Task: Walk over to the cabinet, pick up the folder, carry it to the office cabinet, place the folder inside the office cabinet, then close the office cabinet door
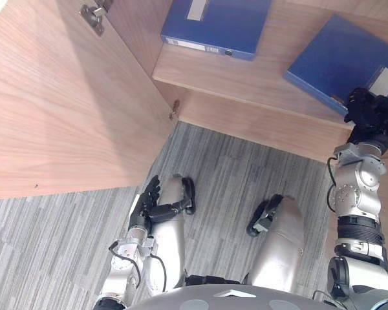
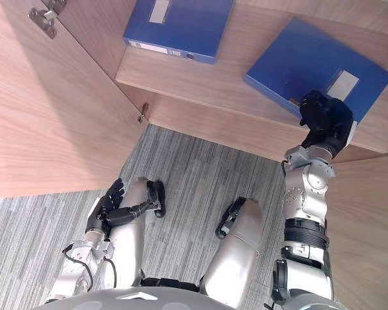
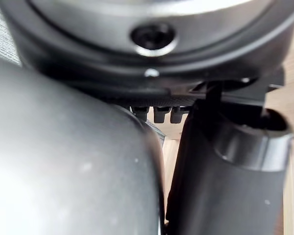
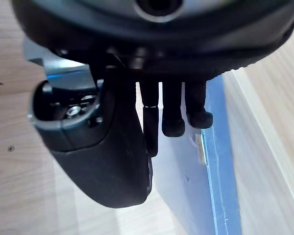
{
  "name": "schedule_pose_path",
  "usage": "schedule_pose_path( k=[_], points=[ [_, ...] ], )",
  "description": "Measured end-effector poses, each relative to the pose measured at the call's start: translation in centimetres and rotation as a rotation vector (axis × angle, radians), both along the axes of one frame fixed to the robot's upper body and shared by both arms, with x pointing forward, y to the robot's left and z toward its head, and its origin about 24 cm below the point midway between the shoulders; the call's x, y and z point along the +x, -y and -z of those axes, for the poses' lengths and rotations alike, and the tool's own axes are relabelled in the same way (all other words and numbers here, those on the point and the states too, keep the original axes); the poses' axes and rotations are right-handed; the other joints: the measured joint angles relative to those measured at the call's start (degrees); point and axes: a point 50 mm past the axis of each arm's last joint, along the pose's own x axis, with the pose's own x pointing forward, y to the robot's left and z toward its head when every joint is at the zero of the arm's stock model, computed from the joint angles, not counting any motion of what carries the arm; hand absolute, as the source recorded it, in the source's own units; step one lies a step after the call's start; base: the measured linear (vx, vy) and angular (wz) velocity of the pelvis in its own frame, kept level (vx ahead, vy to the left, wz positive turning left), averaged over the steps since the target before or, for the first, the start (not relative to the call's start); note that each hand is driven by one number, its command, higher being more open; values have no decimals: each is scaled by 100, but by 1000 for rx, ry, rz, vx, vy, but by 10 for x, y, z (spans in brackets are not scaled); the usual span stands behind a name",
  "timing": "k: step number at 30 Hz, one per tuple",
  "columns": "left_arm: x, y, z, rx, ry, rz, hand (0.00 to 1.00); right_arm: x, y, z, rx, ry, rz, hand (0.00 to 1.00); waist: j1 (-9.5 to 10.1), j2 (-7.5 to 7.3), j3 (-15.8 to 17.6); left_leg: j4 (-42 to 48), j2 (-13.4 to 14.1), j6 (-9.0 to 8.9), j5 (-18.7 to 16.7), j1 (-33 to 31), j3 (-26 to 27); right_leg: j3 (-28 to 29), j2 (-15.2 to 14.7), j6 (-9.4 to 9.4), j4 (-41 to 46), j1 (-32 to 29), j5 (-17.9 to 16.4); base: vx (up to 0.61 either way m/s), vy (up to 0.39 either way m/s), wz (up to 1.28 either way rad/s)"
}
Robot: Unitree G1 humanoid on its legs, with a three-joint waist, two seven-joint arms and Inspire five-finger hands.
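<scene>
A blue folder (image 1: pixel 336 58) lies flat on the wooden cabinet shelf (image 1: pixel 246 81), at the right. My right hand (image 1: pixel 373 116) is raised to the folder's near edge and is curled on it. In the right wrist view the fingers (image 4: pixel 171 117) lie over the blue cover (image 4: pixel 220 161) and the thumb (image 4: pixel 108 156) is opposite them. My left hand (image 1: pixel 145 200) hangs low at my side over the carpet, its fingers straight and holding nothing.
A second blue folder (image 1: pixel 216 22) lies further left on the same shelf. The cabinet's wooden door (image 1: pixel 58 97) stands swung open on the left, with its hinge (image 1: pixel 94 14) near the top. Grey striped carpet (image 1: pixel 233 174) lies below the shelf.
</scene>
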Motion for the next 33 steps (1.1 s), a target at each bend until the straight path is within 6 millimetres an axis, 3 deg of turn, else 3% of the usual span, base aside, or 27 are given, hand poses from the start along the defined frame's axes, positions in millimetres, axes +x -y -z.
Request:
schedule_pose_path(
  k=[12,21,33],
  points=[
    [1,-1,-4,1,10,-16,100,-4,7,-6,42,38,29,0,59,-21,14,47,154,-89,96,-181,77,-5,-23,-54,162,-201,-62,-5,-6,1],
    [2,-1,-6,0,18,-14,100,-4,29,-37,12,108,67,0,111,-27,18,22,149,-47,129,-214,76,-17,-38,-55,165,-224,-62,0,0,0],
    [2,-1,-6,-18,20,-24,100,6,50,-51,80,124,107,0,121,-32,21,-71,118,-96,230,-271,80,-35,-66,-58,165,-301,-60,0,-1,1]
  ],
)
